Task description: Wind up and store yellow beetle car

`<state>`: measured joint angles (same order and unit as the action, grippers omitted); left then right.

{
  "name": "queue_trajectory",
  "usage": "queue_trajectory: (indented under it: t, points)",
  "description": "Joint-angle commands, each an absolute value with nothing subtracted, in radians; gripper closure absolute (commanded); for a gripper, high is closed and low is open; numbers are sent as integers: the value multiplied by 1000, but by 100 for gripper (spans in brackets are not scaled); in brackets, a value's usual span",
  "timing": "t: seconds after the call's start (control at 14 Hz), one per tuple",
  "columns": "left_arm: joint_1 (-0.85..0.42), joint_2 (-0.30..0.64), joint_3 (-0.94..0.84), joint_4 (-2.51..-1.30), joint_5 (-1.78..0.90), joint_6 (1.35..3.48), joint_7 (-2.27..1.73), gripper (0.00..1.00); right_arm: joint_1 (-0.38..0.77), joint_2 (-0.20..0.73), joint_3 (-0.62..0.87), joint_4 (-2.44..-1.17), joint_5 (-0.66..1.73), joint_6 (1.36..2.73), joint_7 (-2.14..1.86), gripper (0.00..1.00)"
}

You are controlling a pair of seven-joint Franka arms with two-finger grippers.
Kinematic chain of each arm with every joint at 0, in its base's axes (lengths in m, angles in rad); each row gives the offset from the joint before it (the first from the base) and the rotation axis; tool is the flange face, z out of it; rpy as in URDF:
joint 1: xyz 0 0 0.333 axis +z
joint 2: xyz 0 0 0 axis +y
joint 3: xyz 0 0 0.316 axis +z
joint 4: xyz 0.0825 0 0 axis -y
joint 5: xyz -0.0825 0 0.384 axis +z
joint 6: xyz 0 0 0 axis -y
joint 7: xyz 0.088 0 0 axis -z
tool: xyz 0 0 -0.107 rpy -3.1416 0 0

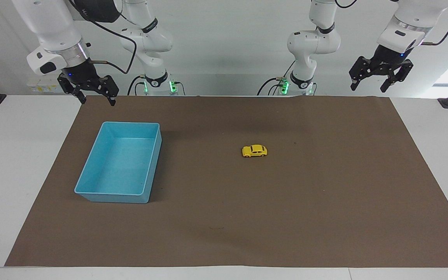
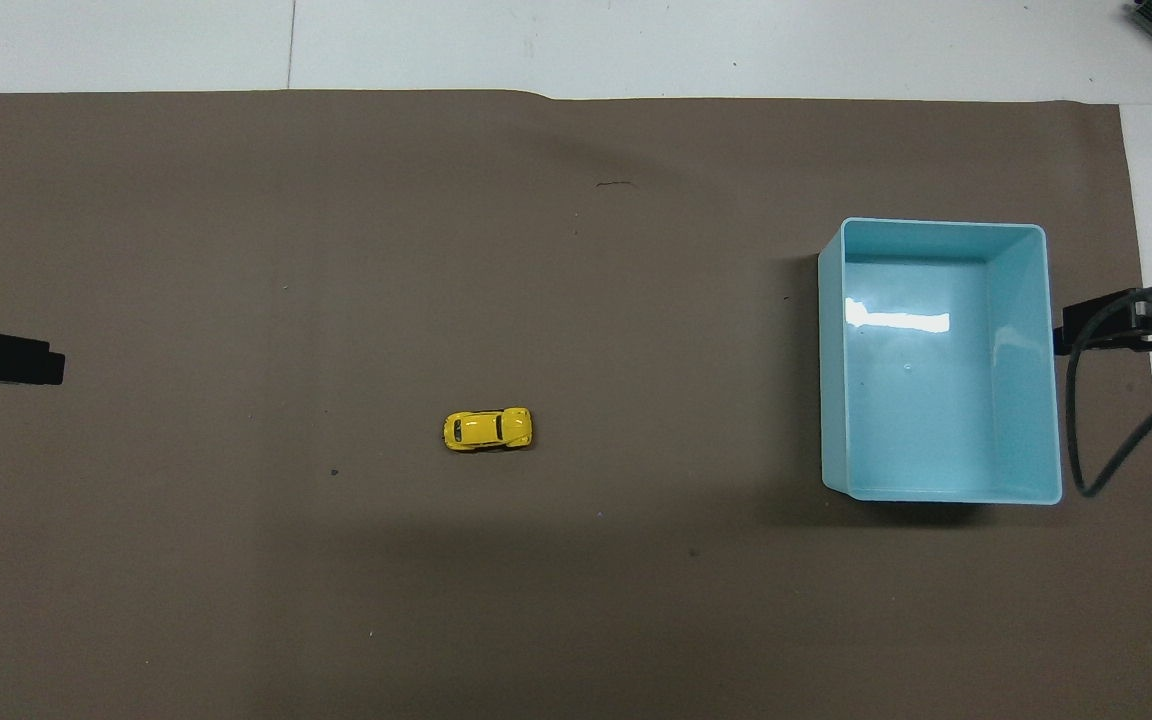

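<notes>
Looking at the table from my remote station, I see a white smooth surface covered by a large brown mat, matte like paper, with a slightly wavy edge at the robots' end. On this mat stands the yellow beetle car, on its four small black wheels, with a glossy rounded body and dark windows, near the middle of the mat. Well apart from it, toward the right arm's end of the table, sits a light blue tray, rectangular, of shiny plastic with rounded corners and low walls; nothing lies in it. I can read no writing on the car or the tray. The right end effector hangs above the mat's edge near the tray, fingers spread wide, holding nothing. The left end effector hangs over the other end, also wide open and holding nothing.
</notes>
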<state>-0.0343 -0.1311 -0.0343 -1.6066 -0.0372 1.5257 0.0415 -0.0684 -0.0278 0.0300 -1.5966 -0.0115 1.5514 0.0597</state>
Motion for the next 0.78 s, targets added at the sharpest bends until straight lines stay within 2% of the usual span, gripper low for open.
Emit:
queue_trajectory:
  t: [0.0,0.71]
  points:
    - [-14,-146,-44,-1634,-49,1540,58,0,-77,-41,41,-1605,0,1540,54,0]
    - [-12,-152,-41,-1641,-49,1520,48,0,-75,-43,43,-1605,-2,1539,54,0]
